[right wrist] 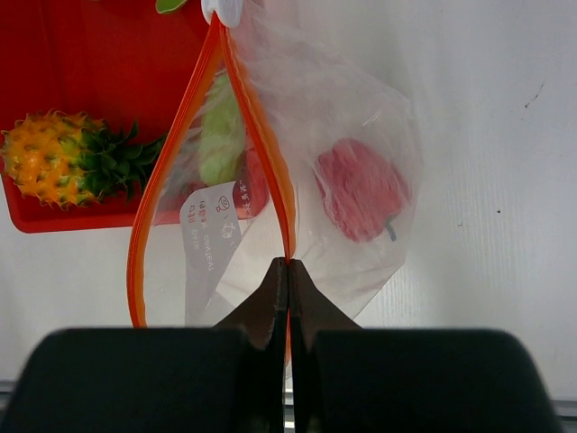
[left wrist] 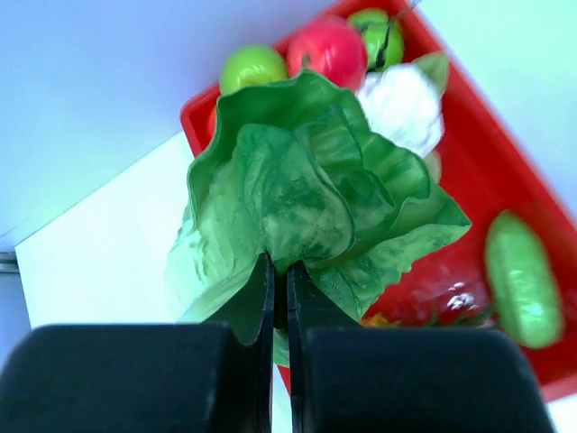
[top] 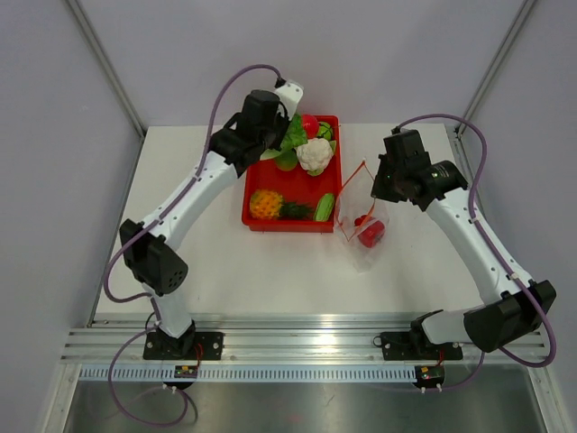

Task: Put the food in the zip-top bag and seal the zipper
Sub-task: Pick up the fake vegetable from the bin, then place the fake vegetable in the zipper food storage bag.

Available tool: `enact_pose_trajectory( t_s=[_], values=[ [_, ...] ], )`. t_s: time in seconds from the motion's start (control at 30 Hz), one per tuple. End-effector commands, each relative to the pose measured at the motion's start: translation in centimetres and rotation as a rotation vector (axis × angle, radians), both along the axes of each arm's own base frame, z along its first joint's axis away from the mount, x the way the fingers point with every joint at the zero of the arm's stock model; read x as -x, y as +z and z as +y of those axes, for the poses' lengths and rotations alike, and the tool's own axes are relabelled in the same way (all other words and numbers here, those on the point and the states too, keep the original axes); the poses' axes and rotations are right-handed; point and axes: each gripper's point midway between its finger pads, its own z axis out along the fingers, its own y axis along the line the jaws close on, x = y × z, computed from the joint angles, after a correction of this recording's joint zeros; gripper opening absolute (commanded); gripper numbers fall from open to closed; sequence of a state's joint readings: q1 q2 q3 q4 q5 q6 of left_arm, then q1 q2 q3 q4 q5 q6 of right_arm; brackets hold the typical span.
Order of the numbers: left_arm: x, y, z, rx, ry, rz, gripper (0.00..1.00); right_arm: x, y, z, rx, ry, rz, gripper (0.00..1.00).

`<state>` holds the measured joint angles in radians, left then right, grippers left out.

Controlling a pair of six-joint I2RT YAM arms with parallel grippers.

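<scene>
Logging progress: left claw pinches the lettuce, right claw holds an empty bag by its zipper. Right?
No: the bag holds a red bell pepper, per the right wrist view. Left claw does pinch the lettuce; right claw holds the bag by its zipper.

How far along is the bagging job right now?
Done: a red bell pepper lies inside the zip-top bag. In hand: the left gripper is shut on the lettuce at the red tray; the right gripper pinches the zipper, bag mouth open. Left: lettuce and cucumber must go in, then the zipper gets sealed.
</scene>
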<state>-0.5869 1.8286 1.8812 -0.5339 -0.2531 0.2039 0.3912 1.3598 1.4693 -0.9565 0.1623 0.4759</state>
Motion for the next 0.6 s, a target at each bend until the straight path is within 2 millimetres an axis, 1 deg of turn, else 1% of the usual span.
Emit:
enact_pose_trajectory(
  t_s=[0.0, 0.03, 0.1, 0.13, 0.17, 0.2, 0.23, 0.27, 0.3, 0.33, 0.37, 0.4, 0.43, 0.47, 0.5, 0.53, 0.57],
  values=[
    [2.4, 6.8, 0.0, 0.259, -0.016, -0.012, 0.0, -0.4, 0.9, 1.1, -0.053, 0.021, -0.045, 0.0],
    [3.1, 7.8, 0.1, 0.299, -0.039, -0.002, 0.0, -0.5, 0.7, 1.1, -0.053, 0.019, -0.042, 0.0],
    [4.3, 9.0, -0.3, 0.479, -0.08, 0.062, 0.0, -0.5, 0.6, 1.2, -0.059, 0.022, -0.038, 0.0],
    [5.9, 11.4, 0.2, 0.553, -0.112, 0.038, 0.0, -0.5, 0.7, 1.4, -0.069, 0.025, -0.041, 0.0],
    [6.1, 11.1, -0.1, 0.615, -0.137, 0.045, 0.0, -0.4, 0.7, 1.5, -0.076, 0.026, -0.042, 0.0],
    [7.7, 12.1, -0.9, 0.723, -0.204, 0.09, 0.0, -0.5, 0.7, 1.5, -0.079, 0.027, -0.044, 0.0],
    [8.6, 15.0, -0.3, 0.797, -0.253, 0.026, 0.0, -0.4, 0.8, 1.7, -0.088, 0.029, -0.042, 0.0],
    [9.1, 14.0, -0.6, 0.834, -0.271, 0.065, 0.0, -0.4, 0.7, 1.8, -0.095, 0.032, -0.045, 0.0],
    [10.3, 15.5, -1.4, 0.912, -0.345, 0.076, 0.0, -0.4, 0.7, 1.9, -0.103, 0.032, -0.042, 0.0],
    [11.1, 15.9, -1.8, 0.946, -0.388, 0.082, 0.0, -0.3, 0.8, 2.0, -0.106, 0.036, -0.044, 0.0],
    [12.3, 17.0, -1.9, 0.984, -0.436, 0.073, 0.0, -0.4, 0.7, 2.1, -0.113, 0.033, -0.045, 0.0],
    [13.5, 15.7, -2.7, 1.042, -0.476, 0.162, 0.0, -0.3, 0.8, 2.2, -0.119, 0.04, -0.046, 0.0],
    [14.2, 16.3, -3.0, 1.077, -0.522, 0.17, 0.0, -0.3, 1.0, 2.3, -0.127, 0.039, -0.049, 0.0],
    [14.9, 17.7, -3.3, 1.115, -0.587, 0.134, 0.0, -0.3, 1.0, 2.3, -0.13, 0.039, -0.051, 0.0],
    [15.6, 16.9, -3.7, 1.162, -0.605, 0.213, 0.0, -0.3, 1.1, 2.4, -0.136, 0.041, -0.054, 0.0],
    [16.0, 17.0, -3.9, 1.193, -0.626, 0.227, 0.0, -0.2, 1.2, 2.5, -0.143, 0.046, -0.054, 0.0],
    [16.6, 18.2, -3.9, 1.229, -0.695, 0.177, 0.0, -0.1, 1.3, 2.6, -0.151, 0.048, -0.056, 0.0]
  ],
)
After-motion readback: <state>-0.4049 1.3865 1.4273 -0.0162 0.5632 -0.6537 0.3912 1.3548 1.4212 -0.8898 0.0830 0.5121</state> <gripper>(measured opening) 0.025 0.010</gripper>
